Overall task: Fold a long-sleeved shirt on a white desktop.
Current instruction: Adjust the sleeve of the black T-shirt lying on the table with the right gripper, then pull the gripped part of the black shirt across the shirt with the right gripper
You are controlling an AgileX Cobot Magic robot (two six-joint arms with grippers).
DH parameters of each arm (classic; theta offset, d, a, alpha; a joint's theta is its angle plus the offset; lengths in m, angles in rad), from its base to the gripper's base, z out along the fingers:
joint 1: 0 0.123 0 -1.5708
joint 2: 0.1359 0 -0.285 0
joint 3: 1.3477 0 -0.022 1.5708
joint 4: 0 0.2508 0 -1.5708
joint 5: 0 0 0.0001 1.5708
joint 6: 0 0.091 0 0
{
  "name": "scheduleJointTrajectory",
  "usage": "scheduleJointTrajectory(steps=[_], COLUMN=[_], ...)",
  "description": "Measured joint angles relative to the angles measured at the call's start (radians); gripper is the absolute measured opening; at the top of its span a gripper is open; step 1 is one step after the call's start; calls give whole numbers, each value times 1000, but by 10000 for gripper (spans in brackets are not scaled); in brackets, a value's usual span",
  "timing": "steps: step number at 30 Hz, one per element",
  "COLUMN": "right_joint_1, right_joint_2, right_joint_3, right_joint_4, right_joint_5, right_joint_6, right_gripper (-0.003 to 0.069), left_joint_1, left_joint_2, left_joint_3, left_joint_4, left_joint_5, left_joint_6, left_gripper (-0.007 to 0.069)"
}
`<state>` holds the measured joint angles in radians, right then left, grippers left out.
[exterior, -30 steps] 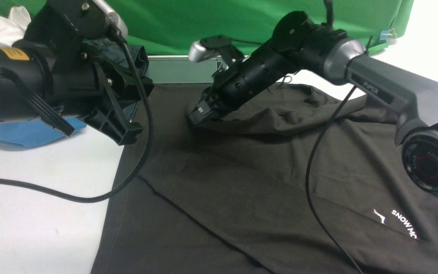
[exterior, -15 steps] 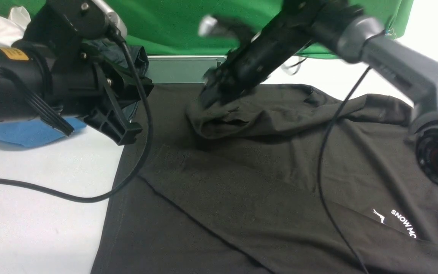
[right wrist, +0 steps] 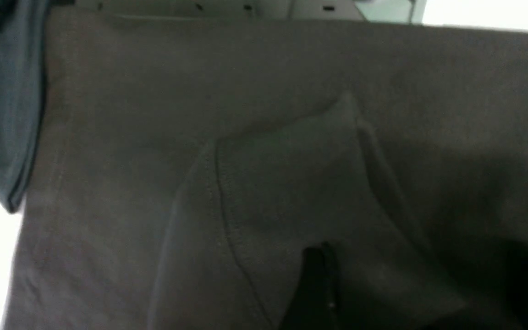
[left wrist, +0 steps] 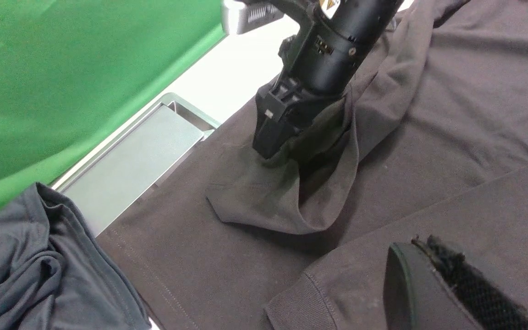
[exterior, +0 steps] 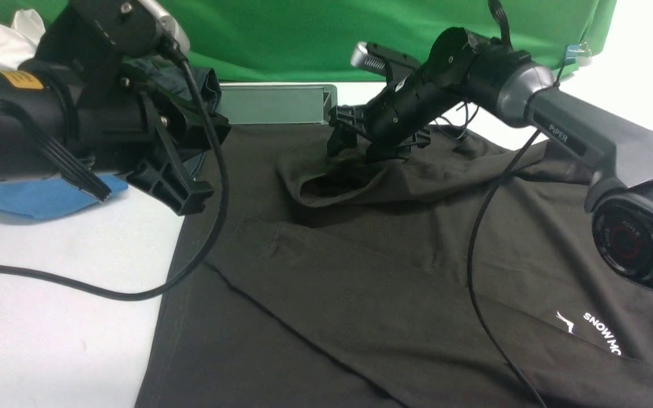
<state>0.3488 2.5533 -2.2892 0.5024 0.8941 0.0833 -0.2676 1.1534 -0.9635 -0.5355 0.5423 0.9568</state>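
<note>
my long-sleeved shirt (exterior: 326, 294) is dark, matte knit, its ribbed cuff (left wrist: 303, 305) stitched, its sleeve looped and creased. it lies on the white desktop (exterior: 77, 340), beneath my right pincer (exterior: 363, 150), whose jaws stand wide apart, fingertips at the sleeve. my left pincer (exterior: 204, 164) is together, above the shirt's edge.

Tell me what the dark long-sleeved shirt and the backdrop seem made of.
Long-sleeved shirt: probably cotton-like knit, matte, judging by soft folds and a ribbed cuff.
Green cloth backdrop: woven or synthetic fabric, smooth with faint sheen; it hangs in soft creases.
</note>
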Motion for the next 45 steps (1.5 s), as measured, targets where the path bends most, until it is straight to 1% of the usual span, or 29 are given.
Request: scheduleJointTrajectory(steps=[4,8,12,13,14,19,20,22,27,30,34,35,37,41,44,45], right_joint_1=[7,10,13,13,13,13,13,13,26,53,100,105,141,176,200,207], right_joint_2=[15,20,21,22,28,32,32,32,32,32,31,31,29,29,29,29], right_joint_3=[0,-2,-5,-7,-23,-86,-106,-130,-149,-149,-150,-150,-150,-150,-150,-150], right_joint_4=[75,93,112,112,117,119,124,141,169,173,222,226,239,245,247,247], right_joint_5=[-8,-12,-7,-7,5,54,72,103,159,186,217,220,237,253,253,253], right_joint_6=[-16,-28,-49,-50,-54,-83,-92,-110,-154,-199,-363,-379,-463,-522,-528,-528], right_gripper=[523,484,372,358,288,132,87,55,51,51,51,51,51,51,59,76], left_joint_1=[0,0,0,0,0,0,0,0,0,0,0,0,0,0,0,0], left_joint_2=[0,0,0,0,0,0,0,0,0,0,0,0,0,0,0,0], left_joint_3=[0,0,0,0,0,0,0,0,0,0,0,0,0,0,0,0], left_joint_4=[-4,-4,-4,-4,-4,-4,-4,-4,-4,-4,-4,-4,-4,-4,-4,-4], left_joint_5=[0,0,0,0,0,0,0,0,1,2,4,4,4,4,4,4], left_joint_6=[0,0,0,0,0,0,0,0,0,0,0,0,0,0,0,0], left_gripper=[21,21,21,21,21,21,21,21,21,21,21,21,21,21,21,21])
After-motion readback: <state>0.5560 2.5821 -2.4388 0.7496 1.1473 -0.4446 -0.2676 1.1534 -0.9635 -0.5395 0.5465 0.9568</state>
